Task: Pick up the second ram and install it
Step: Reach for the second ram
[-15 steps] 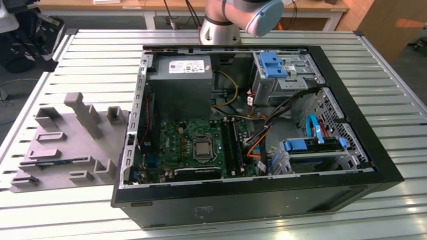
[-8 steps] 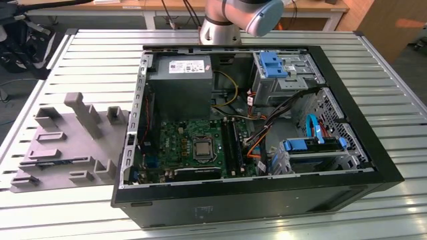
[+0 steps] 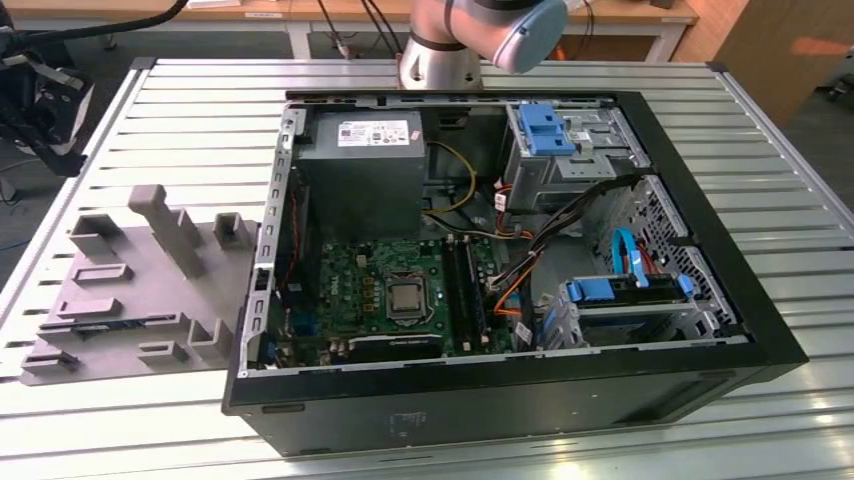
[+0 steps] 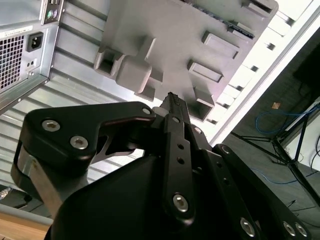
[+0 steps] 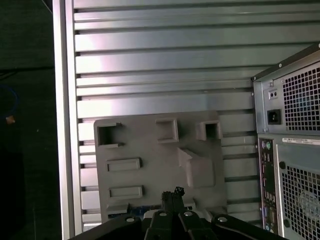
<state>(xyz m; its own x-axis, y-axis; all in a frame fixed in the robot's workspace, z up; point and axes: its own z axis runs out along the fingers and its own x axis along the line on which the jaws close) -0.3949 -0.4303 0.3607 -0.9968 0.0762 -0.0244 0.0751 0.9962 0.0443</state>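
The black two-finger gripper [image 5: 172,192] hangs above the grey moulded plastic tray [image 5: 150,145], its fingertips pressed together with nothing visible between them, so it carries no part. It points at the tray in both wrist views, and I judge that the pick has not yet been made.

The second ram [image 4: 234,27], a thin dark stick with a blue-green edge, sits in a pocket along one edge of the tray, apart from the gripper. The moulded pockets presumably hold each part at a fixed spot and angle for grasping.

The tray lies to the exterior view's left of the black open computer case [image 3: 507,395]. The case rests on its side on the silver slatted metal table [image 3: 747,120]. That leaves the green square motherboard [image 3: 354,290] and its long black memory slots [image 3: 461,290] facing upward, reachable from above.

Counted: one grey robot arm [image 3: 467,35], one gripper, one tray, one case, and one stick seen on the tray. The slots are few.
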